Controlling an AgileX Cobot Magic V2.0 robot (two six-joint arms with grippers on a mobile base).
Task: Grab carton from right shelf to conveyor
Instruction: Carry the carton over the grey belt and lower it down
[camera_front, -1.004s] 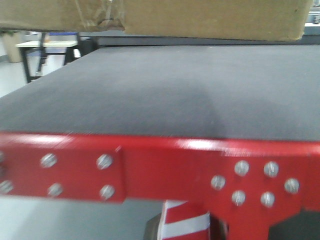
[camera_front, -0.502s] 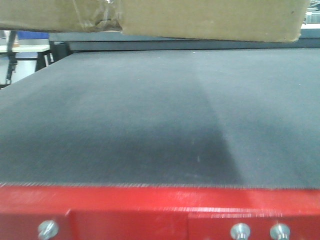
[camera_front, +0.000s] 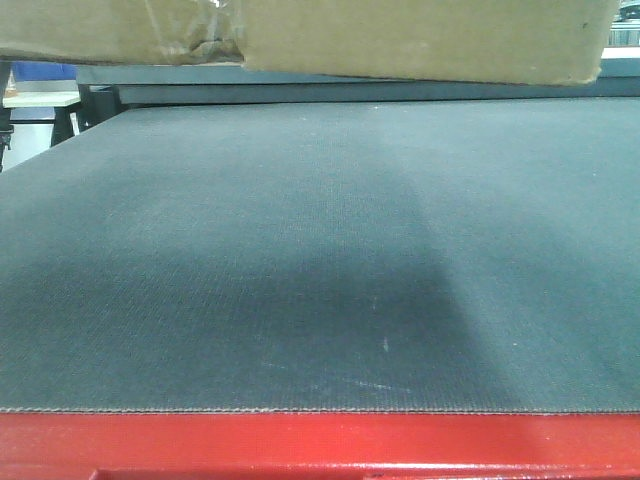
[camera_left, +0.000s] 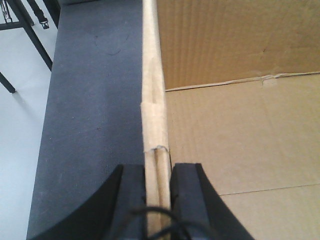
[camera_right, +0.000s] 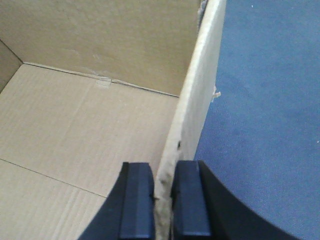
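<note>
Front camera: the carton (camera_front: 420, 40) hangs across the top of the picture, its brown underside edge level, with a crumpled patch of clear tape (camera_front: 200, 35) at the seam left of centre. Under it lies the conveyor (camera_front: 300, 230), a dark grey woven belt that fills nearly the whole view. A darker patch of shadow sits on the belt below the box. The red frame (camera_front: 320, 445) runs along the near edge at the bottom. The belt's far rail shows as a dark strip beneath the carton's bottom edge, so the box looks to be held clear of the belt, though from this low angle I can't be sure of the gap.

Left wrist view: the left gripper (camera_left: 158, 175) has its two black fingers pinched tight on the carton's left wall (camera_left: 152, 90), one finger outside over the belt and one inside the box. The wall's raw corrugated top edge runs straight away from the camera.

Right wrist view: the right gripper (camera_right: 163, 175) mirrors it, clamped hard on the right wall (camera_right: 192, 110), inner finger in the box and outer finger over the belt.

Inside the box, both wrist cameras look down on plain cardboard: a flat floor of two flaps meeting at a seam, and an upright far wall. Only cardboard shows in the parts of the interior on camera.

At far upper left, beyond the belt, is a blue shape (camera_front: 42, 70), too small to identify.
</note>
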